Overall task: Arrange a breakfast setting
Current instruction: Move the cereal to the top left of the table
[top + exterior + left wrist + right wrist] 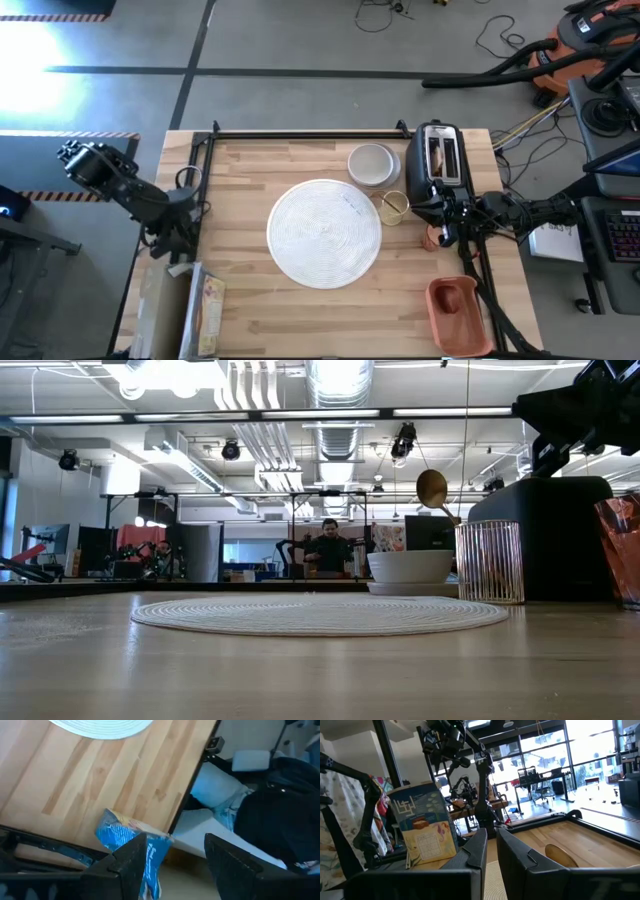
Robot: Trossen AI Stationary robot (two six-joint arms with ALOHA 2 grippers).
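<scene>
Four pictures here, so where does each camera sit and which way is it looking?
High: overhead, straight down on the table, both arms.
Low: at tabletop height, level across the round white mat into the room; a dark arm part at upper right.
Left wrist: on the left arm, past the left hand, open, at the table's edge.
Right wrist: on the right arm, past the right hand, shut.
High and low share the gold spoon.
</scene>
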